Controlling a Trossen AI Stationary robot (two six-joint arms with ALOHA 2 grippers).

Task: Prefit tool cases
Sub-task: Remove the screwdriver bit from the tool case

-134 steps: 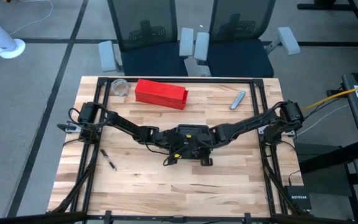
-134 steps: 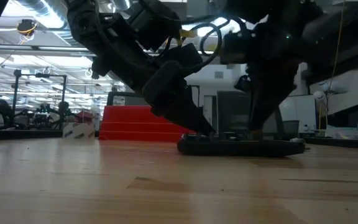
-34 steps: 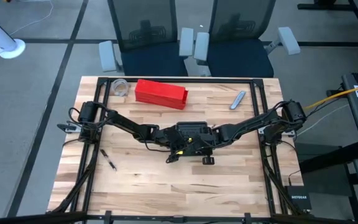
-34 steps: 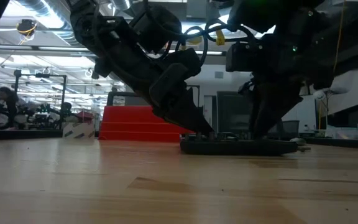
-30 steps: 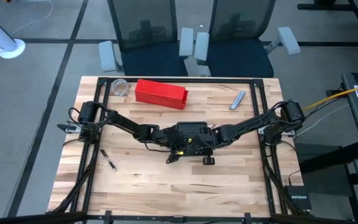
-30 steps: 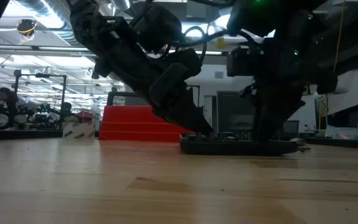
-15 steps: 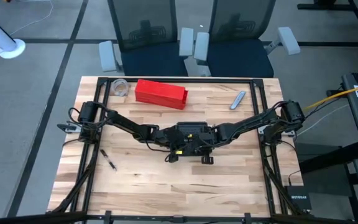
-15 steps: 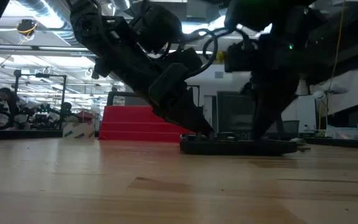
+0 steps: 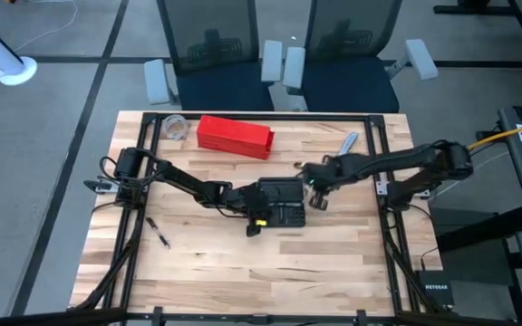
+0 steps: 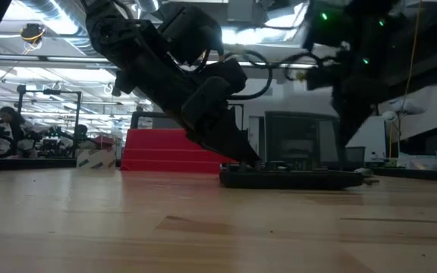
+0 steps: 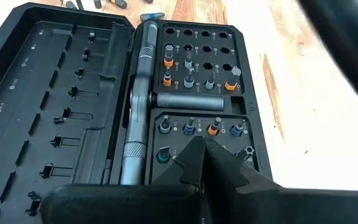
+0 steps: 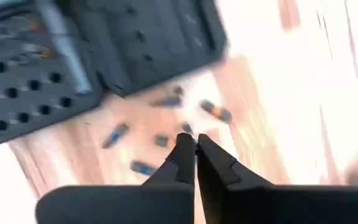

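Pale butcher-block wood makes up the table (image 9: 243,263), which fills the middle of the high view. At the centre of that view lies the black tool case (image 9: 279,201), opened flat, its two halves side by side. The left wrist view shows one half (image 11: 48,106) with empty moulded slots and the other holding a silver ratchet handle (image 11: 138,106) beside rows of sockets, several carrying small bits. The red box (image 9: 235,135) sits in the upper left part of the table, well apart from the case. The left gripper (image 9: 254,222) is at the case's lower left corner, fingers pressed together with the tips down on the socketed half. The right gripper (image 9: 315,184) is just beyond the case's upper right corner, its fingers together too; whether they pinch anything is unclear. Below it, loose bits (image 12: 160,140) lie scattered on the wood just beside the case edge.
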